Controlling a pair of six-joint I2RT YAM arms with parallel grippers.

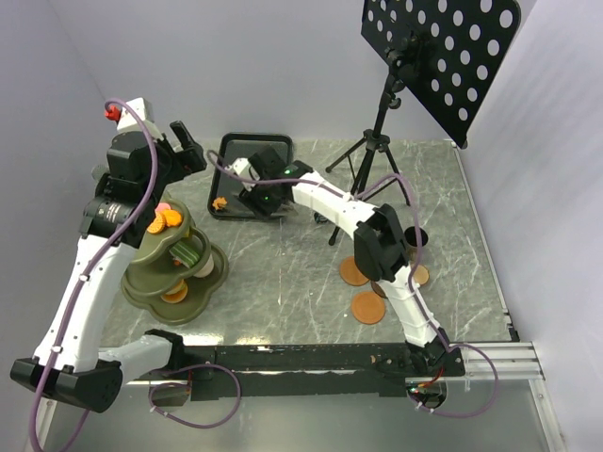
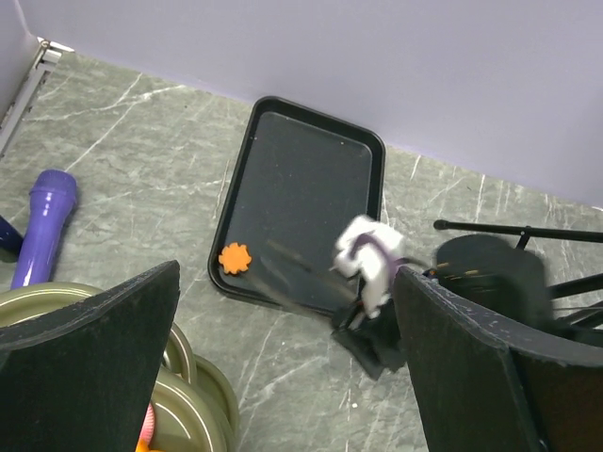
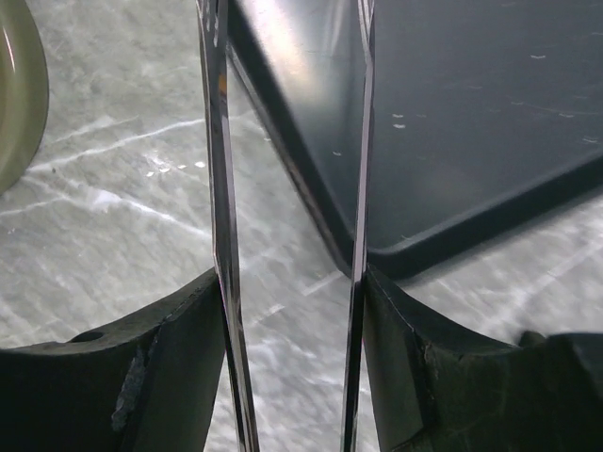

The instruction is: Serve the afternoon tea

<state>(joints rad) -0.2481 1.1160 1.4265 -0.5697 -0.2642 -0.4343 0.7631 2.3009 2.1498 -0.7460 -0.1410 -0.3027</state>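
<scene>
a: nearest first?
b: close in, spot saucers [image 1: 367,307] lying bare, cupless. to their left, find a tiered stand [image 1: 203,282] loaded with orange pastries [image 1: 168,219].
a: step in hand?
b: looks like fetching the orange pastry [image 2: 235,257] off the black tray [image 2: 311,160]. see the right gripper [image 3: 292,311] clamped on thin metal tongs [image 3: 219,188], blades apart, at the tray's near rim. above the stand, find the left gripper [image 2: 287,282] gaping wide, holding nothing.
a: next move?
b: probably needs the tips brought over that pastry, then a gentle squeeze.
a: hidden?
b: hard to make out a dark cup [image 1: 415,235] beside the right arm. can't see the tong tips: cut off in the wrist view, blurred elsewhere.
</scene>
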